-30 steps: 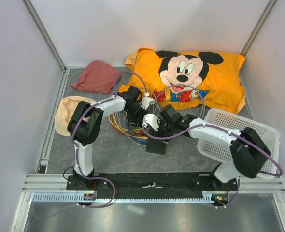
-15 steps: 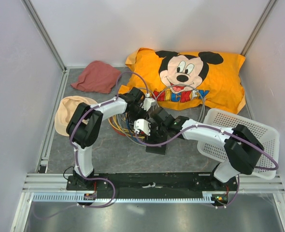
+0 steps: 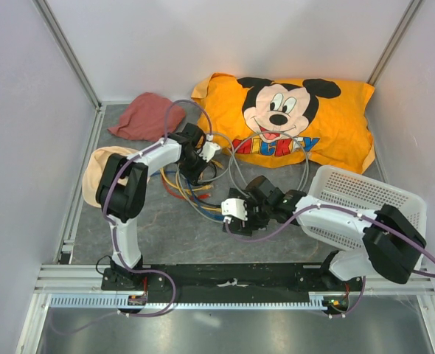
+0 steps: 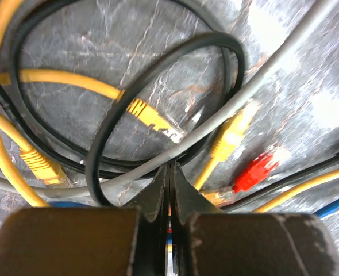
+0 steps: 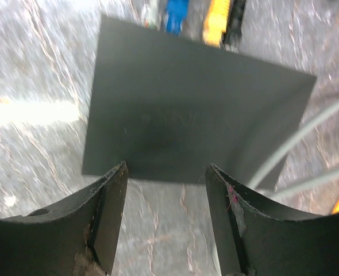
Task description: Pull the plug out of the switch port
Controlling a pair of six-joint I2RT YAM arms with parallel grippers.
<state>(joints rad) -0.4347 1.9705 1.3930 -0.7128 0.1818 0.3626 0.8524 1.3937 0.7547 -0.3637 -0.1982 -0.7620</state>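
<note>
The switch (image 5: 192, 115) is a flat matte black box on the grey marbled table. Blue (image 5: 175, 12), yellow (image 5: 218, 16) and black plugs sit in its far edge. My right gripper (image 5: 166, 168) is open and empty, with a finger on each side above the switch's near edge. In the top view my right gripper (image 3: 234, 220) covers most of the switch. My left gripper (image 4: 170, 171) is shut, with nothing seen between its fingers, over a tangle of yellow, black and grey cables (image 4: 158, 118). In the top view it (image 3: 194, 168) is back left of the switch.
An orange Mickey pillow (image 3: 298, 118) lies at the back. A white mesh basket (image 3: 369, 199) stands at the right. A red cloth (image 3: 147, 116) and a beige cloth (image 3: 103, 173) lie at the left. Loose cables (image 3: 195, 193) and a red plug (image 4: 255, 172) spread between the arms.
My left gripper has moved away from the switch, back and to the left over the cables. My right gripper has moved toward the near edge.
</note>
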